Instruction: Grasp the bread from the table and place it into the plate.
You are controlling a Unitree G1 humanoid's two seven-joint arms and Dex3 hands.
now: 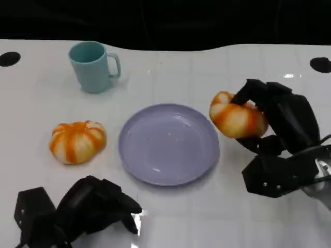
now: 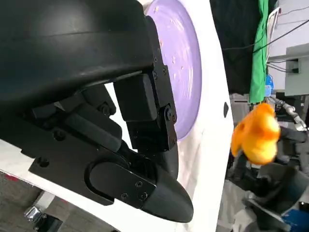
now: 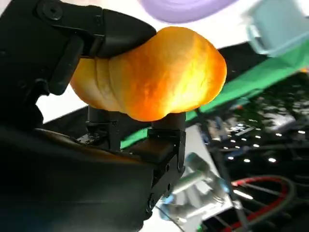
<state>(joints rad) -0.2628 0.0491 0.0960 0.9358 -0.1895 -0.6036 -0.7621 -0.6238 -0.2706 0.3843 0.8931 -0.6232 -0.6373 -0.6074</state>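
My right hand grips an orange-and-white bread roll and holds it above the table, at the right rim of the lilac plate. The right wrist view has the same roll clamped between black fingers. From the left wrist view the held roll appears beyond the plate. A second roll lies on the table left of the plate. My left hand rests low at the front left, its fingers curled in around nothing.
A teal mug stands at the back left, handle to the right. The white table ends at a dark far edge. Bare tabletop lies in front of the plate.
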